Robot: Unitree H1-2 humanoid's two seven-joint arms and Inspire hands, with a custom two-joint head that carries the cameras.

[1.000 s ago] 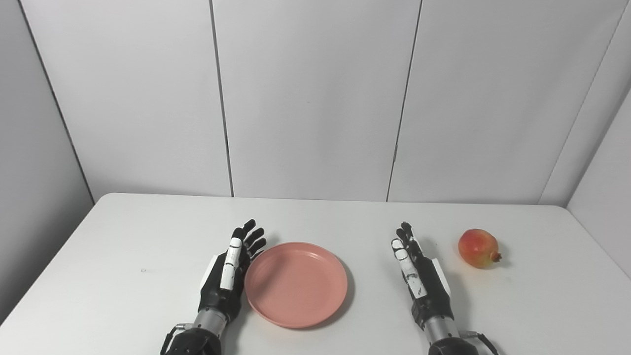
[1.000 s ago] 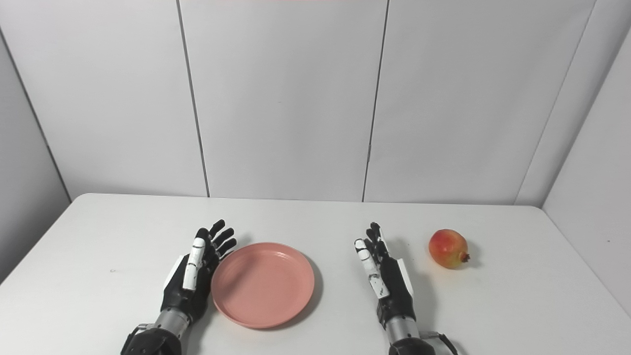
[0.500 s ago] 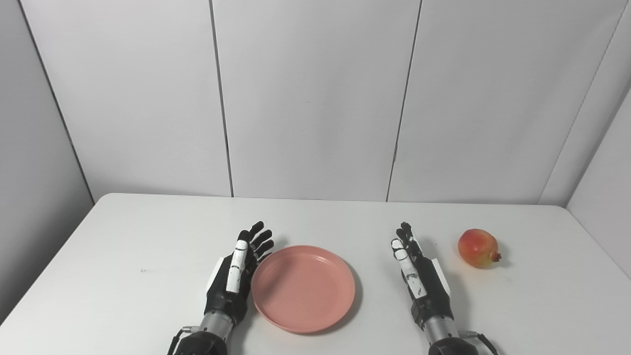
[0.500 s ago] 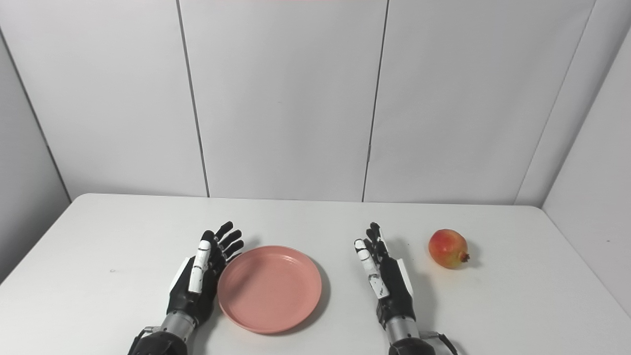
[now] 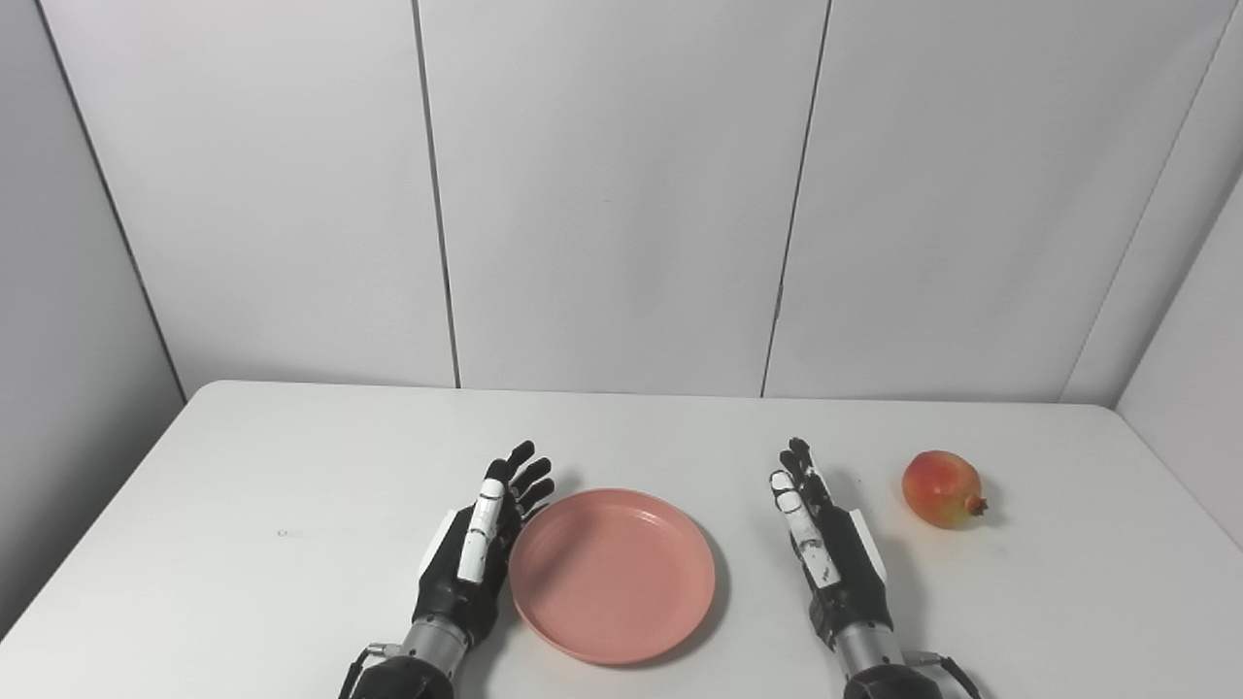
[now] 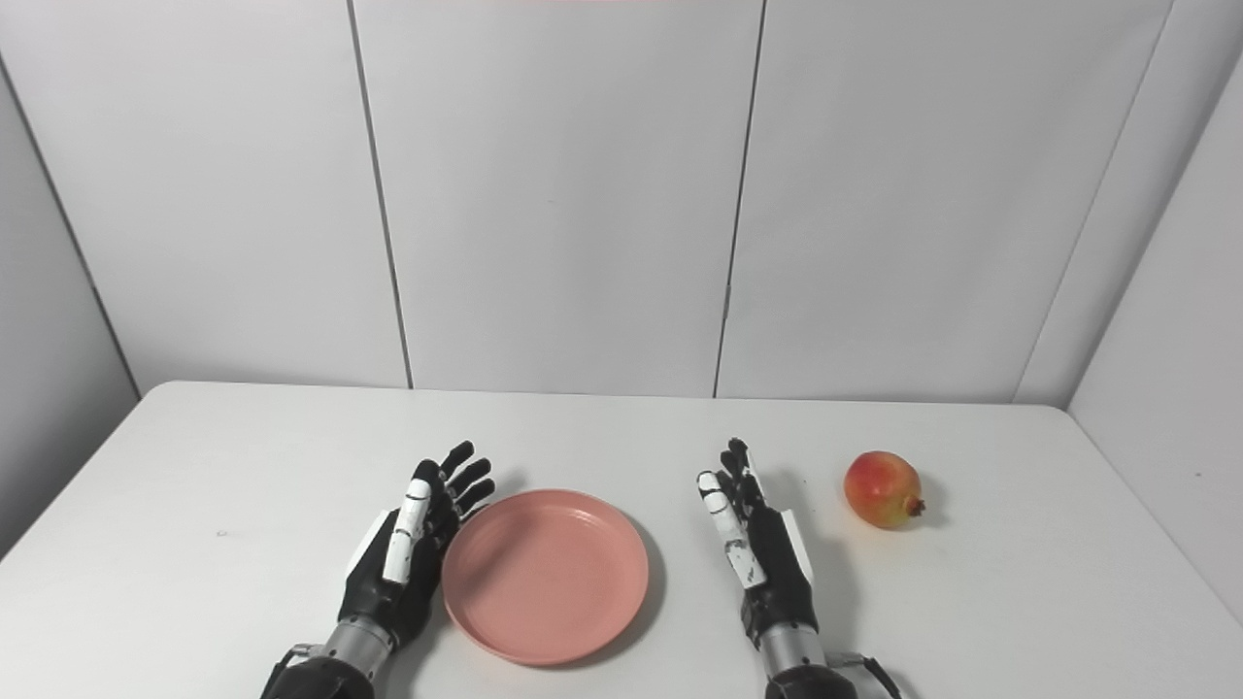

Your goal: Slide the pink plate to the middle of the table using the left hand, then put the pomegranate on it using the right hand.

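Near edge: left hand (image 5: 476, 558), fingers spread and holding nothing, set edge-on against the left rim of the round, shallow pink plate (image 5: 614, 575) (mid-table); right hand (image 5: 830, 558), fingers likewise apart. Farther right: reddish-yellow pomegranate (image 5: 942, 488) on the white table (image 5: 243, 485).

White rectangular table with rounded far corners (image 5: 291, 456), pale grey panelled wall behind (image 5: 621, 194), thin dark vertical seams between panels, angled side panels at both edges, soft even light

Pink plate (image 5: 612, 577) (red-yellow pomegranate (image 5: 940, 488))
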